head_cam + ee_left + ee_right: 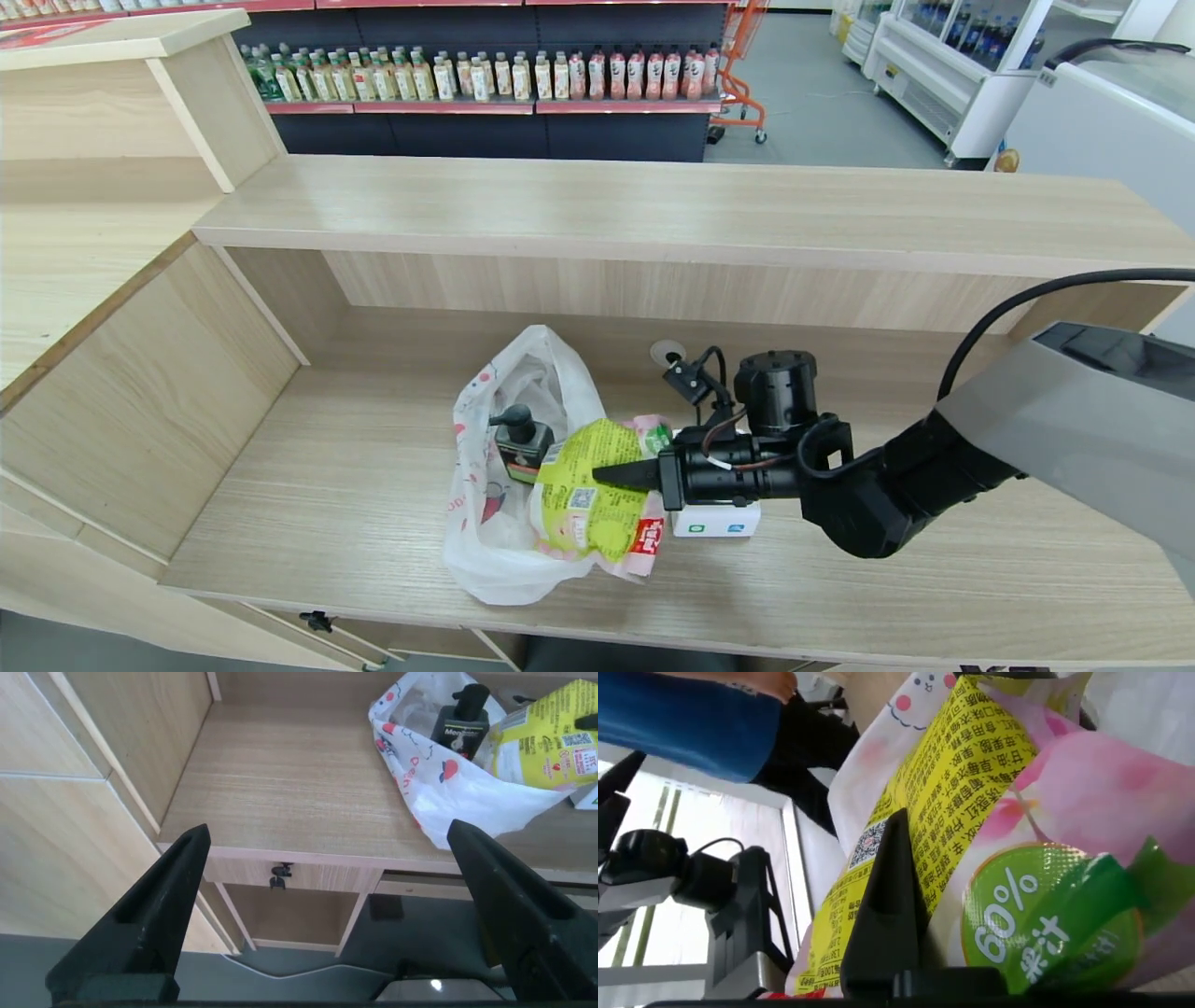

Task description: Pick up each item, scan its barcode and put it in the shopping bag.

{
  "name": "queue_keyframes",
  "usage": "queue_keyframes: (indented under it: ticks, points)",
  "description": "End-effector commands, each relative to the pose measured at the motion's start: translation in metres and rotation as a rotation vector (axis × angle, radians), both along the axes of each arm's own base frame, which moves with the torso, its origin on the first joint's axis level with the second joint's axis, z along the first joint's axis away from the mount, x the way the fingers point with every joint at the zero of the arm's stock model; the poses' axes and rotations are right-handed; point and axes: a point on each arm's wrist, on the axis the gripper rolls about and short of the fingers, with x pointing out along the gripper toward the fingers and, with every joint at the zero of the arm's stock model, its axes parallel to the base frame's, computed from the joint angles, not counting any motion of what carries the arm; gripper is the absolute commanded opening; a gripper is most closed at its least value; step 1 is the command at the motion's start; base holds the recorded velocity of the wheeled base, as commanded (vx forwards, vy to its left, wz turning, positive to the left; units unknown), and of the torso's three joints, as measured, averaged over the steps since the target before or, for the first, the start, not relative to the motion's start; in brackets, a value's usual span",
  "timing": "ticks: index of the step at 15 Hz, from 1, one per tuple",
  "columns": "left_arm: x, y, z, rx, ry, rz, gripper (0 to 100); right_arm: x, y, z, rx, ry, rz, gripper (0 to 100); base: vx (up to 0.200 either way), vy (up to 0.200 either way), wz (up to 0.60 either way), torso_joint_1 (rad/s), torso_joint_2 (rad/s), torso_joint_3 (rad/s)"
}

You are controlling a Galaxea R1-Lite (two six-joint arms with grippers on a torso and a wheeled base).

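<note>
My right gripper is shut on a yellow-green and pink snack packet, with one dark finger lying across its printed face. In the head view the packet hangs at the right side of the white shopping bag, overlapping its open mouth. A dark pump bottle stands inside the bag. My left gripper is open and holds nothing, out in front of the counter's front edge. From there the bag, the bottle and the packet lie farther off.
A small white box with a green mark sits on the counter under my right wrist. The wooden counter has a raised back ledge and a side wall at the left. A drawer lock sits below the front edge.
</note>
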Motion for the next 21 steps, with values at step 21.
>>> queue_keyframes:
  ticks: [21]
  points:
    - [0.000, 0.000, 0.000, 0.000, 0.000, 0.001, 100, 0.002, -0.071, 0.121, 0.155, -0.214, -0.142, 100, 0.000, 0.000, 0.00, 0.000, 0.00, 0.000]
